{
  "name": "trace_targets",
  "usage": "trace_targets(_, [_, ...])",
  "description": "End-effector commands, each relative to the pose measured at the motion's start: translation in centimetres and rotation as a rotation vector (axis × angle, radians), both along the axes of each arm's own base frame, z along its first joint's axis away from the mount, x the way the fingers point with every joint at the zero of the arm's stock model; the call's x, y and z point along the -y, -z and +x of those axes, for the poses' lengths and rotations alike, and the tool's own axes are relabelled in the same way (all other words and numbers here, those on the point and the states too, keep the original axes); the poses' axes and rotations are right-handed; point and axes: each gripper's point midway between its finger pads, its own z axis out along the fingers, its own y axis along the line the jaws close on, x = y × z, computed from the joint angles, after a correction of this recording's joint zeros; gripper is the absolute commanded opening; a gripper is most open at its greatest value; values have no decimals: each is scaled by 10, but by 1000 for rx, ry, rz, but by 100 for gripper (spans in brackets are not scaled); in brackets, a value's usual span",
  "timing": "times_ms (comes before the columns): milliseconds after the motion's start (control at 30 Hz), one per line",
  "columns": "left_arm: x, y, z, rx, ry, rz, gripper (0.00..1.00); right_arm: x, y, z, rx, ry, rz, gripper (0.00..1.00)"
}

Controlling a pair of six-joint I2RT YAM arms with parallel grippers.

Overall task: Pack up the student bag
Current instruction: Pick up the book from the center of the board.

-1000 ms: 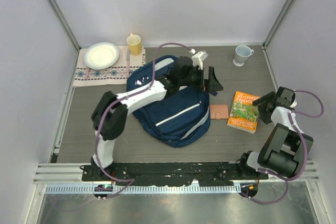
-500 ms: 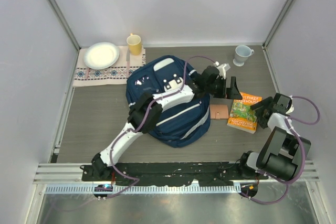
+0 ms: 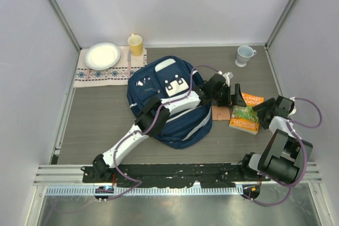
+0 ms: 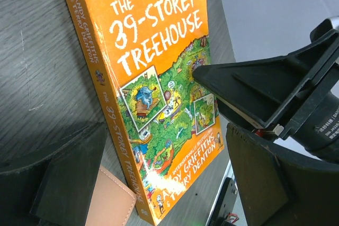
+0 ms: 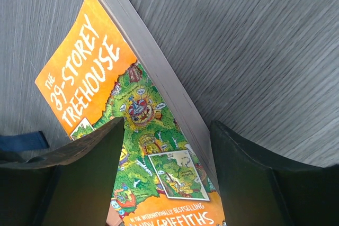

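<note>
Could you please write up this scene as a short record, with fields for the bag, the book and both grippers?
bag: student bag, lying mid-table under the left arm
book: orange paperback "The 39-Storey Treehouse", right of the bag
between them: small tan wallet
left gripper: open, over the book's spine side
right gripper: open, fingers straddling the book's page edge
far side: plate on patterned cloth, yellow cup, pale mug

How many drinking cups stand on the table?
2. One yellow cup stands back left beside the round white plate; one pale blue handled mug stands back right. None seems hidden.
</note>
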Motion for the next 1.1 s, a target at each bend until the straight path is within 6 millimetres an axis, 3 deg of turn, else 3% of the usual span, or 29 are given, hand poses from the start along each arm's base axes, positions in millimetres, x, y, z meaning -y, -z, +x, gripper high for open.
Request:
trace_targets(0, [3, 14, -10, -80, 23, -2, 100, -6, -3, 2, 33, -25, 20, 70])
trace_targets(167, [22, -15, -31, -94, 136, -122, 99, -28, -9, 12, 98, -129, 105, 66])
trace_targets(300, [26, -36, -33, -68, 152, -158, 96, -42, -24, 19, 151, -196, 156, 61])
trace_targets(467, [24, -44, -30, -39, 144, -154, 95, -47, -50, 23, 210, -244, 147, 60])
trace_targets(600, [25, -45, -31, -43, 153, -158, 95, -49, -59, 22, 217, -278, 131, 57])
trace_targets(900, [26, -50, -31, -42, 155, -176, 94, -54, -47, 19, 169, -292, 172, 45])
trace_targets(1067, [28, -49, -33, -60, 161, -192, 93, -52, -35, 16, 116, -284, 184, 29])
